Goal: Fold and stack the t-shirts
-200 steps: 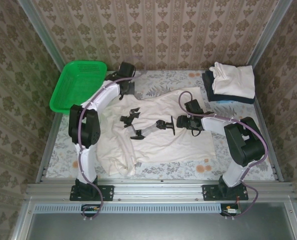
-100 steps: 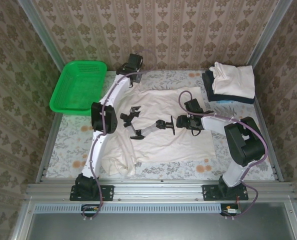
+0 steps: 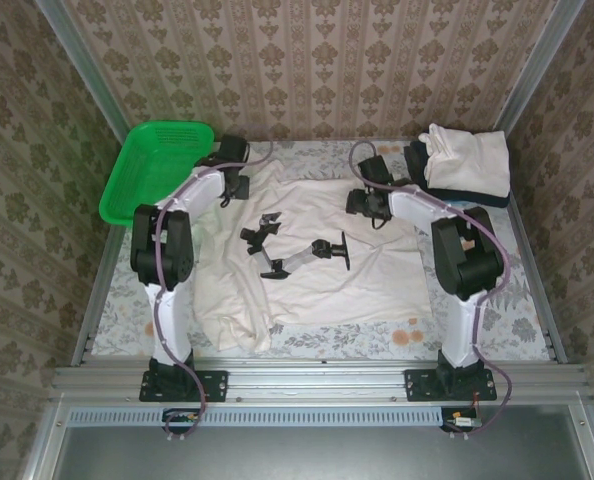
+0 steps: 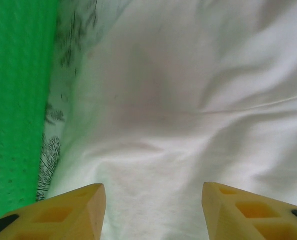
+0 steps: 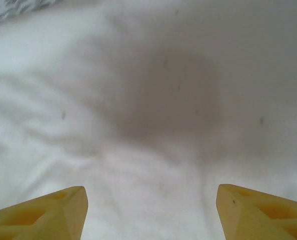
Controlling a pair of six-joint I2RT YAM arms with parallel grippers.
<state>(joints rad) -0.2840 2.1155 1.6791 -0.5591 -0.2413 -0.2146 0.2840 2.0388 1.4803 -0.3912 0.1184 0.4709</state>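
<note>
Both arms have shifted to the far corners of the limp, light t-shirt [image 3: 362, 285], left pincer [image 4: 153, 200] and right pincer [image 5: 151, 200] wide and empty, so pinching there looks best.

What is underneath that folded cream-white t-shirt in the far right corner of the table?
A folded dark navy t-shirt, edges showing beneath the folded cream-white t-shirt; its middle is covered.

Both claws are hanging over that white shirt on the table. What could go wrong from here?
The left claw hangs open right beside the green basket. It might snag the basket's edge along with the shirt. The shirt's near left corner is bunched up, so a fold could come out lopsided. The right arm reaches close past the folded pile and might nudge it.
</note>
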